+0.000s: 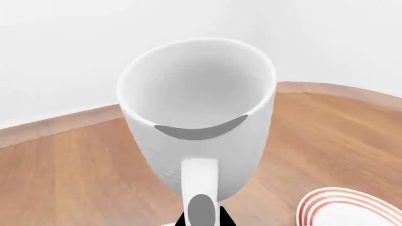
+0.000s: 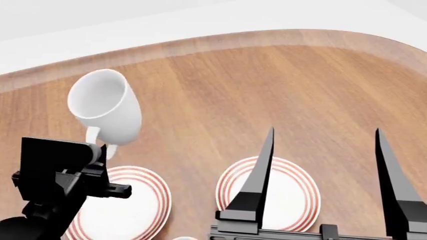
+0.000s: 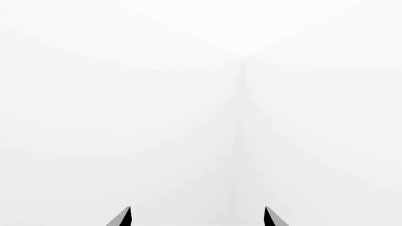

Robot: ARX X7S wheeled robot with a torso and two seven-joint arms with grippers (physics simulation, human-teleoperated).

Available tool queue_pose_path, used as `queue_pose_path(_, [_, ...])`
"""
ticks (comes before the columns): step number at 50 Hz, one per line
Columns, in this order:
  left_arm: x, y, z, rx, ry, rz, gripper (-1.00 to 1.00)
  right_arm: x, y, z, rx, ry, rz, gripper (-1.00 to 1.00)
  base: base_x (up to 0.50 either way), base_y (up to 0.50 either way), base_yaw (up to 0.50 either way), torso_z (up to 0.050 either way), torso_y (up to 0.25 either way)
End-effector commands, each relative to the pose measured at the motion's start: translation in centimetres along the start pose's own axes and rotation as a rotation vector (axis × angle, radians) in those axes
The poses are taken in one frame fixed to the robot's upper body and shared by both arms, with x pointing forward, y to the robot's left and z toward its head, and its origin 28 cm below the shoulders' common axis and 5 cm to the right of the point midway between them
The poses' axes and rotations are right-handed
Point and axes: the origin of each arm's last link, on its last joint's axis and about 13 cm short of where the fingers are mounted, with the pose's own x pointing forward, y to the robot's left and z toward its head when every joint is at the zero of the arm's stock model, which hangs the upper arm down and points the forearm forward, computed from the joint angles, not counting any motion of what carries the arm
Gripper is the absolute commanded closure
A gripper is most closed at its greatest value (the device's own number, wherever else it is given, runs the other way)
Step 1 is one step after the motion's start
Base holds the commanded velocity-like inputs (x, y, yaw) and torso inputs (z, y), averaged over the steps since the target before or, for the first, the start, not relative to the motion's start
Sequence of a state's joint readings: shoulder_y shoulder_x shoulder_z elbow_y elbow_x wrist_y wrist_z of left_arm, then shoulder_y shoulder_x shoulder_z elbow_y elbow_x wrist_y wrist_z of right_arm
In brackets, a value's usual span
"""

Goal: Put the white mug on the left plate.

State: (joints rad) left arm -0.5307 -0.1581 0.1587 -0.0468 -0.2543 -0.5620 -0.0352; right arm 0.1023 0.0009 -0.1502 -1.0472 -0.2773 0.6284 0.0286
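I've got the white mug (image 2: pixel 107 107) up off the counter (image 2: pixel 267 85), my left tool (image 2: pixel 100 150) clenched on its handle (image 1: pixel 199 181). The mug tilts, mouth pointing up and towards me, handle towards me, plain with no writing. It hangs just beyond the left plate (image 2: pixel 127 205)'s far rim, with bare wood out to the curved far edge. My right tool (image 2: pixel 323 150) is spread wide above the other plate (image 2: pixel 293 192).
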Motion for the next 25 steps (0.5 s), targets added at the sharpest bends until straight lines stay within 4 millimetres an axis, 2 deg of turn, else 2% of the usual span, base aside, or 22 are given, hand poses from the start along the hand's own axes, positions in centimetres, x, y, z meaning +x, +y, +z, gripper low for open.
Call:
queue_pose_path(1, [1.2,0.9,-0.8,-0.036,0.015,0.055,1.00,0.1,0.0,0.0,0.005,-0.004,0.003,-1.00,0.00,0.00,0.00,0.000,0.000])
queue_pose_path(3, [1.3,1.0,-0.4,-0.035,0.017,0.059,1.00,0.1,0.0,0.0,0.005,-0.004,0.003,-1.00,0.00,0.00,0.00,0.000,0.000])
queue_pose_path(7, [1.6,1.1,-1.5,-0.036,0.026,0.062,1.00,0.1,0.1,0.0,0.006,-0.003,0.004,-1.00,0.00,0.00,0.00,0.000,0.000])
queue_pose_path(8, [1.3,1.0,-0.9,-0.037,0.028,0.062,1.00,0.1,0.1,0.0,0.006,-0.003,0.004,-1.00,0.00,0.00,0.00,0.000,0.000])
queue_pose_path(9, [1.3,1.0,-1.5,-0.038,0.032,0.062,1.00,0.0,0.1,0.0,0.006,-0.002,0.004,-1.00,0.00,0.00,0.00,0.000,0.000])
queue_pose_path(13, [1.2,1.0,-1.3,-0.038,0.039,0.061,1.00,0.0,0.1,0.0,0.007,-0.003,0.005,-1.00,0.00,0.00,0.00,0.000,0.000])
queue_pose_path(16, [1.5,1.1,-2.6,-0.035,0.047,0.060,1.00,0.0,0.1,0.0,0.009,-0.001,0.004,-1.00,0.00,0.00,0.00,0.000,0.000])
queue_pose_path(17, [1.3,1.1,-1.8,-0.035,0.049,0.062,1.00,0.0,0.1,0.0,0.009,-0.001,0.004,-1.00,0.00,0.00,0.00,0.000,0.000])
queue_pose_path(18, [1.4,1.1,-2.7,-0.032,0.053,0.065,1.00,0.0,0.1,0.0,0.009,-0.001,0.004,-1.00,0.00,0.00,0.00,0.000,0.000])
queue_pose_path(20, [1.4,1.2,-2.1,-0.029,0.059,0.070,1.00,0.0,0.1,0.0,0.010,-0.001,0.004,-1.00,0.00,0.00,0.00,0.000,0.000])
queue_pose_path(23, [1.4,1.2,-2.5,-0.018,0.071,0.077,1.00,0.0,0.1,0.0,0.011,-0.001,0.003,-1.00,0.00,0.00,0.00,0.000,0.000])
queue_pose_path(24, [1.4,1.1,-3.6,-0.008,0.074,0.078,1.00,0.0,0.1,0.0,0.011,-0.002,0.002,-1.00,0.00,0.00,0.00,0.000,0.000])
queue_pose_path(25, [1.4,1.1,-3.8,-0.008,0.075,0.078,1.00,0.0,0.1,0.0,0.012,-0.002,0.002,-1.00,0.00,0.00,0.00,0.000,0.000])
